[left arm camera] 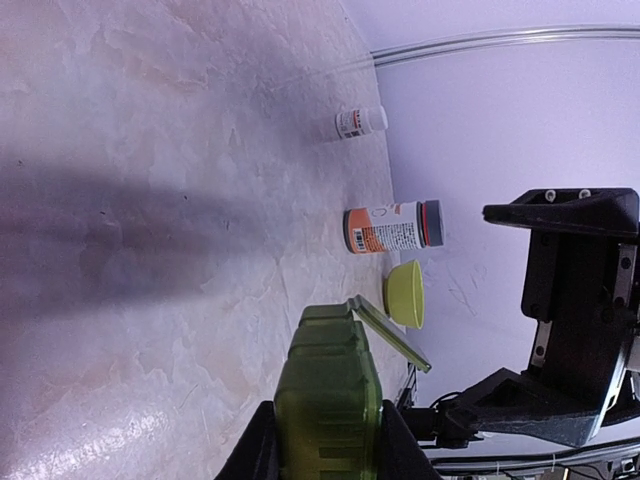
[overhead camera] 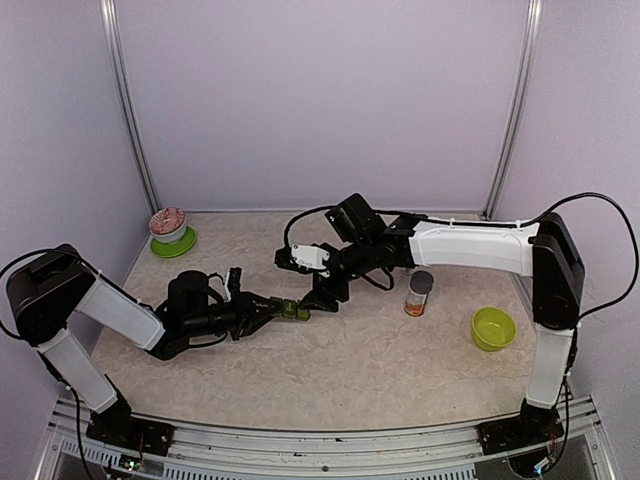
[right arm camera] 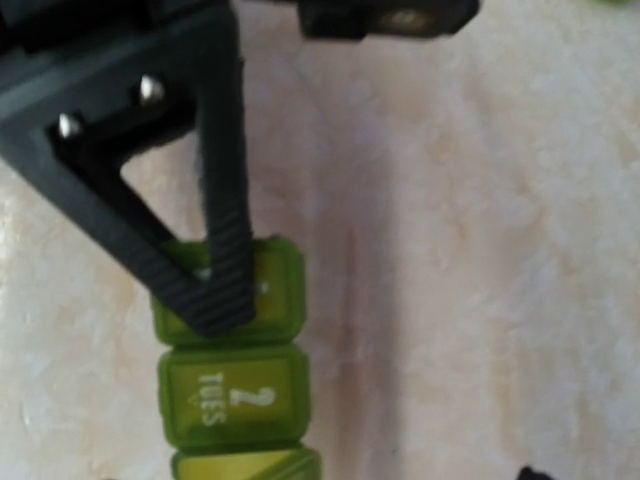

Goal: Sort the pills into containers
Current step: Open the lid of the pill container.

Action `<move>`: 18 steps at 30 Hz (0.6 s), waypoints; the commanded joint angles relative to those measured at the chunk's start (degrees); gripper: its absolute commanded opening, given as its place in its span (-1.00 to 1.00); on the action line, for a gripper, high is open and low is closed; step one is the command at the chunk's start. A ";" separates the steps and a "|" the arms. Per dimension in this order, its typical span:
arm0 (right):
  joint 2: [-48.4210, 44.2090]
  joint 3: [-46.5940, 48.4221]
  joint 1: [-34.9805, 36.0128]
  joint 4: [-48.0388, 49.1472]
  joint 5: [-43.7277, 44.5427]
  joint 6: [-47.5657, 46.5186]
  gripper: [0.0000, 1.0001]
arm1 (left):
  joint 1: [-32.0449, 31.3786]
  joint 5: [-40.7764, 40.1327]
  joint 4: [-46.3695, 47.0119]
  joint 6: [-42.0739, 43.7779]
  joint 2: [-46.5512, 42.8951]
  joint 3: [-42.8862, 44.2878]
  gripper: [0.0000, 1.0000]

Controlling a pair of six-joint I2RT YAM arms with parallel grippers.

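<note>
The containers (overhead camera: 294, 312) are a green strip of joined lidded compartments, and my left gripper (overhead camera: 272, 310) is shut on one end of it. In the left wrist view the strip (left arm camera: 328, 395) sits between my fingers, and the lid at its far end (left arm camera: 390, 335) stands raised. My right gripper (overhead camera: 325, 295) hovers at that far end, open. In the right wrist view one finger (right arm camera: 215, 270) lies over the end compartment, beside the lid marked "TUES 2" (right arm camera: 235, 395). A small bowl of pinkish pills (overhead camera: 168, 222) stands at the back left.
An orange-labelled bottle with a grey cap (overhead camera: 419, 293) stands right of the right gripper, also visible as the orange bottle (left arm camera: 390, 227). A lime-green bowl (overhead camera: 493, 328) sits at the right. A small white bottle (left arm camera: 360, 122) lies farther back. Walls enclose the table.
</note>
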 commanded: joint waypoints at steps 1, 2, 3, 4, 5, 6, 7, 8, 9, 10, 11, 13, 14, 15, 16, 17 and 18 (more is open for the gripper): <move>2.82 2.24 -0.06 -3.08 -0.66 -0.40 0.70 | -0.45 0.44 0.34 0.79 0.57 1.41 -0.62; 3.21 2.38 0.03 -3.09 -0.09 -0.38 0.71 | -0.43 0.39 0.30 0.72 0.66 1.44 -0.62; 3.58 2.43 0.08 -2.98 0.48 -0.31 0.72 | -0.43 0.51 0.36 0.66 0.65 1.43 -0.62; 3.85 2.39 0.06 -2.64 1.18 -0.20 0.74 | -0.43 0.52 0.44 0.74 0.71 1.38 -0.62; 3.98 2.31 0.04 -2.19 1.92 -0.02 0.74 | -0.43 0.51 0.43 0.79 0.67 1.37 -0.62; 4.14 2.22 0.00 -1.64 2.88 0.20 0.74 | -0.44 0.45 0.48 0.78 0.69 1.26 -0.62; 4.17 1.90 0.07 -0.78 3.95 0.56 0.74 | -0.48 0.44 0.57 0.74 0.70 1.19 -0.62; 4.06 1.64 0.06 0.13 5.08 0.86 0.74 | -0.48 0.44 0.60 0.71 0.73 1.19 -0.62; 3.87 1.31 0.01 0.86 5.90 0.99 0.74 | -0.51 0.44 0.68 0.72 0.86 1.15 -0.62; 3.64 0.94 0.00 1.67 6.61 1.08 0.74 | -0.52 0.41 0.76 0.65 0.93 1.08 -0.63; 3.45 0.60 0.06 2.44 7.42 1.17 0.74 | -0.52 0.43 0.85 0.67 1.05 1.01 -0.62; 3.31 0.38 0.08 3.34 8.90 1.31 0.74 | -0.61 0.44 1.19 0.61 1.23 0.95 -0.63; 3.23 0.23 0.02 4.00 9.71 1.42 0.74 | -0.69 0.42 1.37 0.52 1.35 0.91 -0.62; 3.22 0.06 -0.05 4.41 10.27 1.51 0.74 | -0.69 0.43 1.46 0.39 1.47 0.93 -0.62; 3.27 -0.05 -0.09 4.98 11.05 1.64 0.74 | -0.77 0.39 1.69 0.37 1.53 0.85 -0.62; 3.26 -0.11 -0.11 5.41 11.77 1.78 0.74 | -0.85 0.51 1.90 0.30 1.67 0.77 -0.62; 3.22 -0.23 -0.10 5.82 12.29 1.78 0.74 | -0.87 0.52 2.01 0.24 1.75 0.71 -0.62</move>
